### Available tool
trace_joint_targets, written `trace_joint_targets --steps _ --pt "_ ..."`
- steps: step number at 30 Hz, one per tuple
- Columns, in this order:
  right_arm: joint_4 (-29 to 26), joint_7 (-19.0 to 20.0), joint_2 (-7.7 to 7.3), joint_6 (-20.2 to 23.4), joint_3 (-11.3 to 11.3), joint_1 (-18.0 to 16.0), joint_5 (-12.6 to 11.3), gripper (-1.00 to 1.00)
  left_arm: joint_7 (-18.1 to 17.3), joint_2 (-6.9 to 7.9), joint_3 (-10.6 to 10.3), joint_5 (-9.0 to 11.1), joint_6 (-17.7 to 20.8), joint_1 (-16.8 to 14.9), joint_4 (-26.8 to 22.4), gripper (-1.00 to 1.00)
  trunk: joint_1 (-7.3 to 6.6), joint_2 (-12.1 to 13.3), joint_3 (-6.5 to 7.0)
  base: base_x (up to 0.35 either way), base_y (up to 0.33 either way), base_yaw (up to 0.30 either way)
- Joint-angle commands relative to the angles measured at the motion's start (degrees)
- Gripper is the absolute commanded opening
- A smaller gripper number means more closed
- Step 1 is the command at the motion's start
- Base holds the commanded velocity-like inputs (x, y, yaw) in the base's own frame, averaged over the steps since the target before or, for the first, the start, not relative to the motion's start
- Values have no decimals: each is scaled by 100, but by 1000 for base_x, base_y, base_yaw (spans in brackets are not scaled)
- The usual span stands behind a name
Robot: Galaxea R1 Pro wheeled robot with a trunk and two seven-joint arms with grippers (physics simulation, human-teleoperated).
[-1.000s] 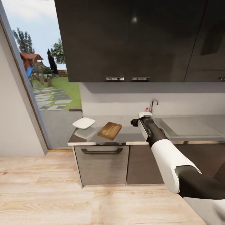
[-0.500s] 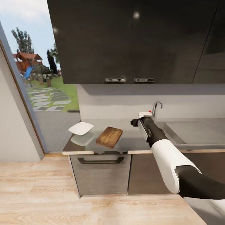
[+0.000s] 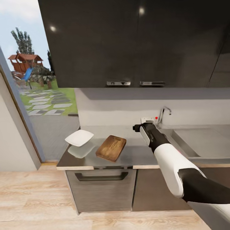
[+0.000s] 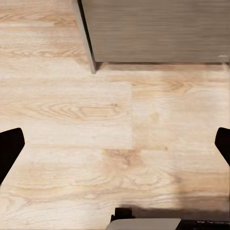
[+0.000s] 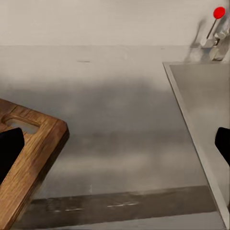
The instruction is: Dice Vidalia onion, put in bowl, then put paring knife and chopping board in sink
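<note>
The brown chopping board (image 3: 111, 148) lies on the grey countertop (image 3: 137, 153), with the white bowl (image 3: 79, 137) just left of it. To the right are the steel sink (image 3: 204, 140) and its chrome tap (image 3: 164, 112). My right arm (image 3: 166, 153) reaches over the countertop between board and sink. In the right wrist view my right gripper (image 5: 115, 146) is open above the countertop (image 5: 120, 120), with the board's slotted corner (image 5: 33, 148) to one side and the sink's drainboard (image 5: 206, 110) to the other. My left gripper (image 4: 115, 146) hangs open over the floor. The Vidalia onion and paring knife are out of view.
Dark wall cabinets (image 3: 134, 41) hang above the counter. A drawer front (image 3: 102, 188) sits under the board. Left of the counter a glass door (image 3: 38, 95) looks onto a garden. Light wooden floor (image 3: 32, 198) lies in front; the cabinet base (image 4: 158, 28) is near my left gripper.
The whole picture has shifted: the camera has come closer to the counter, so board, bowl and tap look larger and lower. My right arm keeps the same pose.
</note>
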Motion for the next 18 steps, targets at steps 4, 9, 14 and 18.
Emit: trace_joint_targets --steps 4,9,14,18 --pt "-1 -18 7 29 19 -5 -1 100 -3 0 10 13 -4 1 36 100 7 -12 -12 322 0 0" --pt "3 -12 19 29 28 -5 -1 100 -3 0 12 5 -10 1 55 100 7 -12 -12 321 0 0" --pt "8 108 25 32 29 -5 1 100 -3 1 12 4 -12 1 57 100 7 -12 -12 266 0 0" --pt "9 245 26 45 29 -5 6 100 -3 1 12 4 -13 1 57 100 7 -12 -12 78 0 0"
